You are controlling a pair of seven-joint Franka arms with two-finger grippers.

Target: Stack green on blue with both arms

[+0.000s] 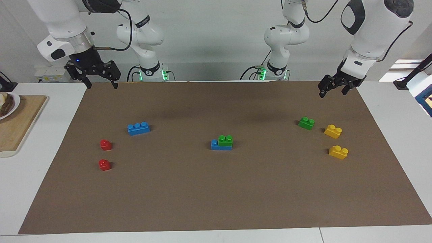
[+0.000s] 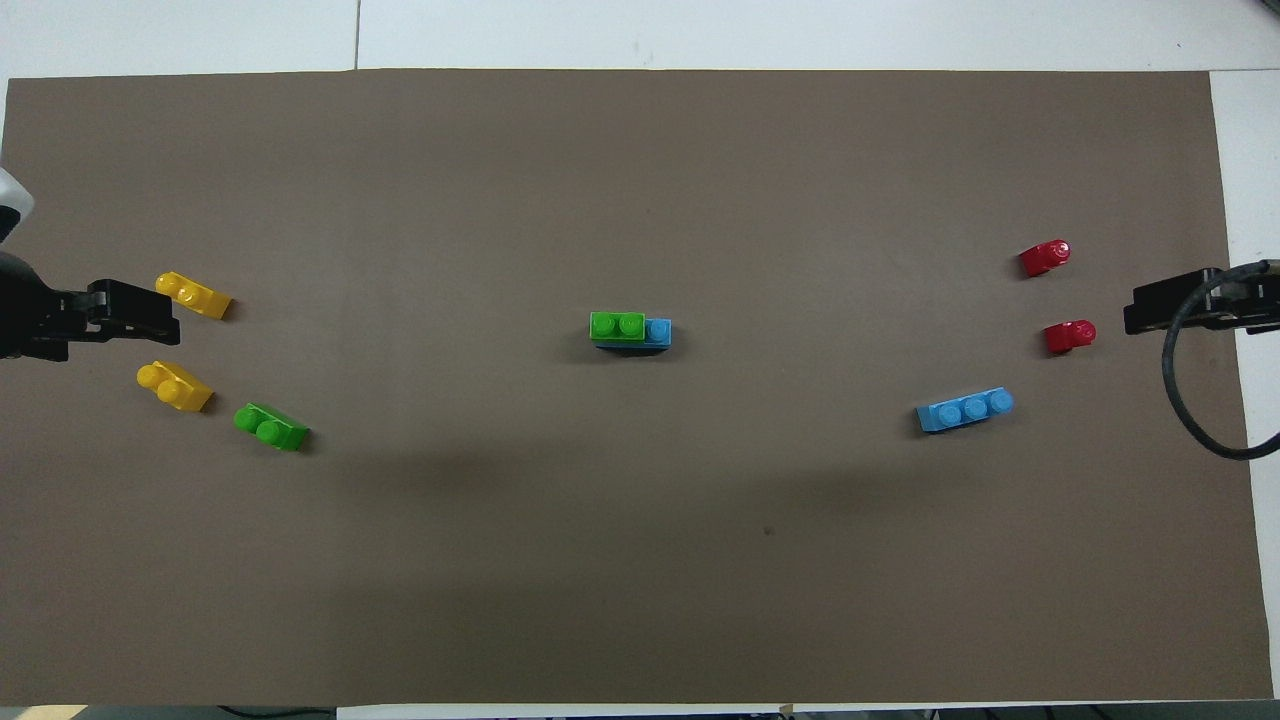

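Note:
A green brick [image 1: 225, 139] sits stacked on one end of a blue brick [image 1: 216, 145] at the middle of the brown mat; the stack also shows in the overhead view, green brick [image 2: 617, 326] on blue brick [image 2: 658, 332]. A second green brick [image 1: 306, 123] [image 2: 271, 427] lies loose toward the left arm's end. A second blue brick [image 1: 138, 128] [image 2: 965, 410] lies loose toward the right arm's end. My left gripper [image 1: 333, 92] [image 2: 165, 310] hangs open and empty over its end of the mat. My right gripper [image 1: 102, 85] [image 2: 1135, 310] hangs open and empty over its end.
Two yellow bricks [image 1: 333, 131] [image 1: 338, 152] lie beside the loose green brick. Two red bricks [image 1: 106, 144] [image 1: 104, 165] lie beside the loose blue brick. A wooden board with a plate [image 1: 17, 125] stands off the mat at the right arm's end.

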